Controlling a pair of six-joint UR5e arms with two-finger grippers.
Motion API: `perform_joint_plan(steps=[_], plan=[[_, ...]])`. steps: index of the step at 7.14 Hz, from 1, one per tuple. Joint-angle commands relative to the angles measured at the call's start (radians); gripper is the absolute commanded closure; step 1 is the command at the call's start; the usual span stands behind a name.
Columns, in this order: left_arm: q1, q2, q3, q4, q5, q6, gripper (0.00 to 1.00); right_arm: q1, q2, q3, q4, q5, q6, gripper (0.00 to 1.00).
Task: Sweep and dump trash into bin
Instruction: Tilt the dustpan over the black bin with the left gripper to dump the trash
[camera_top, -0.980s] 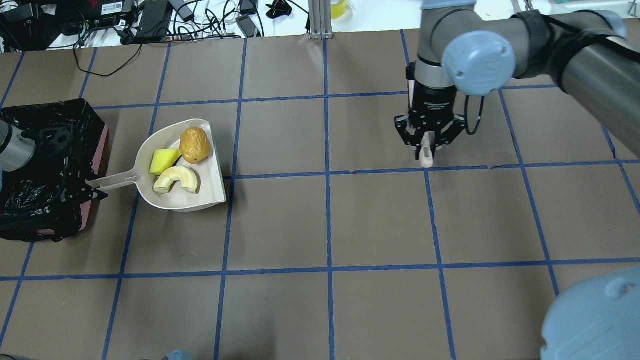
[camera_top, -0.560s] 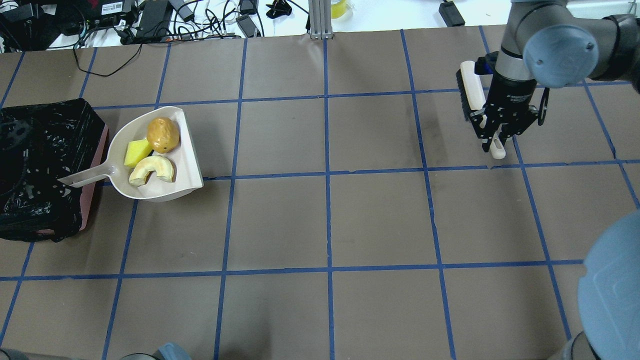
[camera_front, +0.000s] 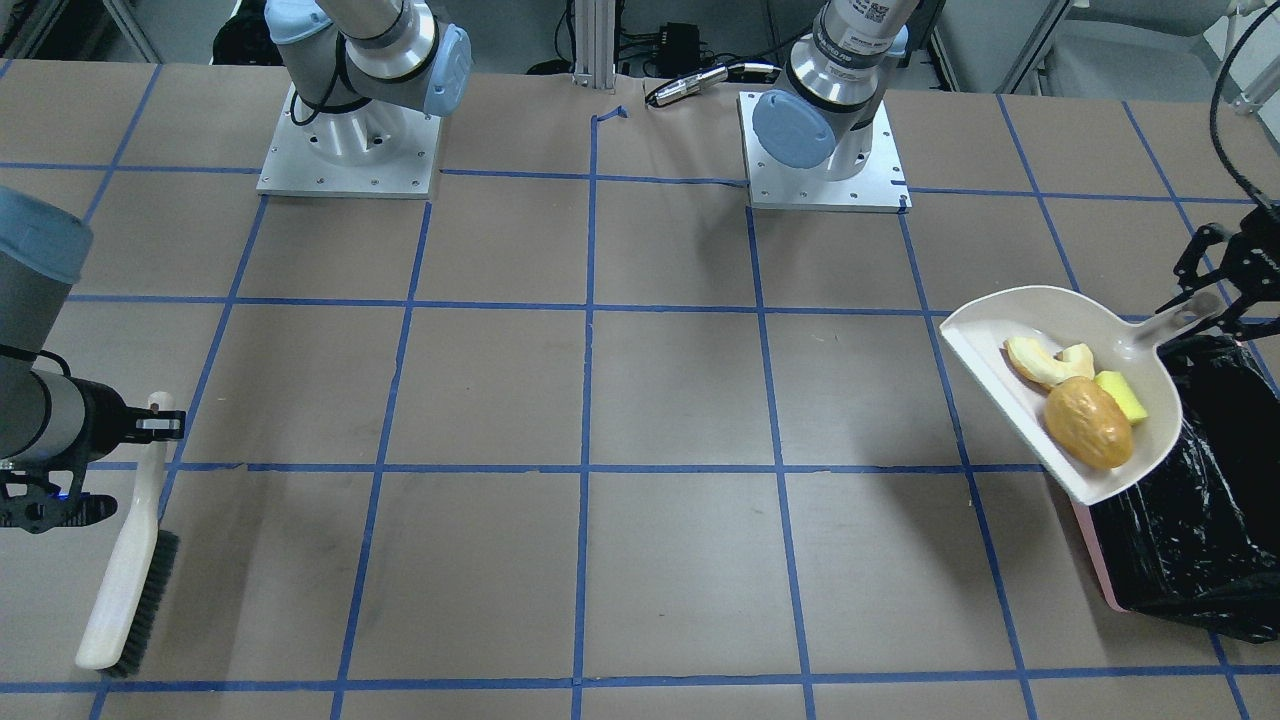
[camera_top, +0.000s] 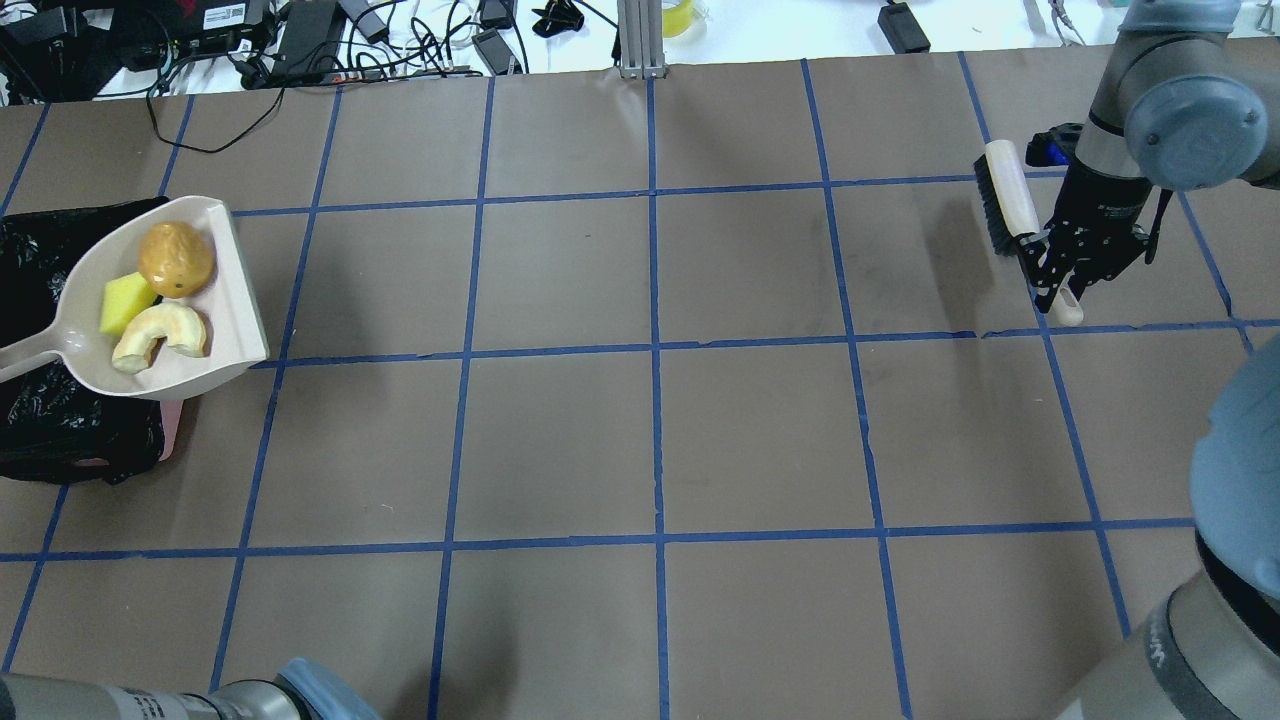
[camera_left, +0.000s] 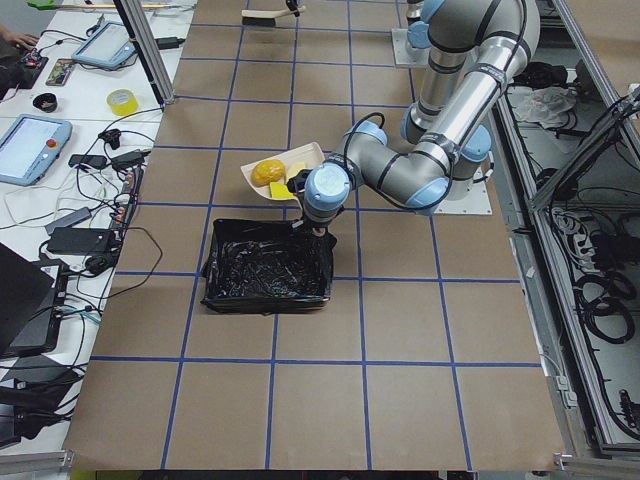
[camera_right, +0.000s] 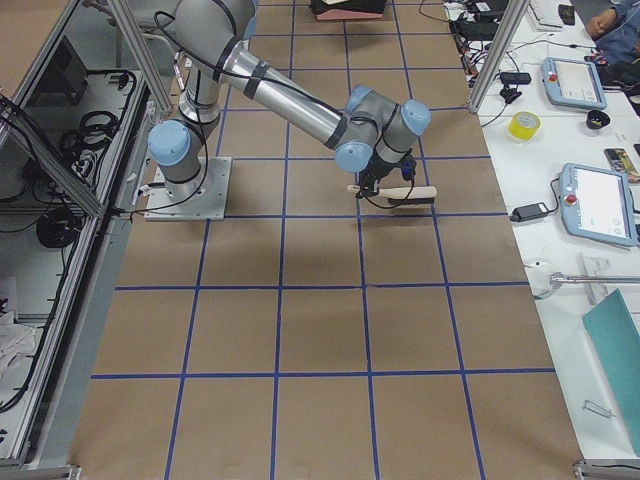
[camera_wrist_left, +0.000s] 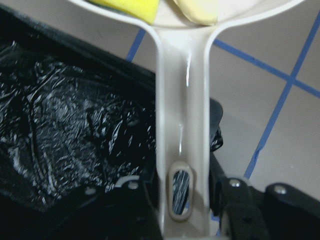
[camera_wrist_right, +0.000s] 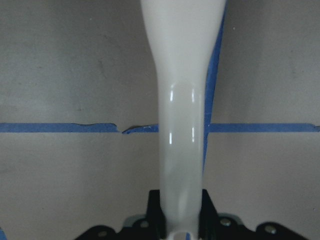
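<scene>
Left gripper (camera_front: 1212, 292) clenches a cream plastic dustpan (camera_front: 985, 332), three food scraps (camera_front: 1088, 422) aboard, over the pink black-bagged bin's (camera_front: 1185, 545) edge; right gripper (camera_top: 1062, 268) grasps a cream dark-bristled brush (camera_top: 1003, 195), well apart.

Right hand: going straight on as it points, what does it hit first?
Likely the table, near a blue tape line: the right hand points down, shut on the brush handle.
</scene>
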Motion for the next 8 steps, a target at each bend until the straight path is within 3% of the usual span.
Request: perform_joint_plan(steps=[1,5,6,8], plan=[[0.045,-0.046,0.166,-0.041,0.095,0.01,1.0,-0.004,0.019,0.002,-0.002,-0.021,-0.004,1.0],[0.045,-0.187,0.392,0.083,0.313,0.037,1.0,-0.004,0.029,0.017,-0.004,-0.066,0.001,0.93],[0.035,-0.199,0.4,0.118,0.409,0.039,1.0,-0.004,0.032,0.014,-0.007,-0.066,0.001,0.79],[-0.043,-0.203,0.398,0.175,0.563,0.082,1.0,-0.004,0.031,0.013,-0.039,-0.063,-0.001,0.37]])
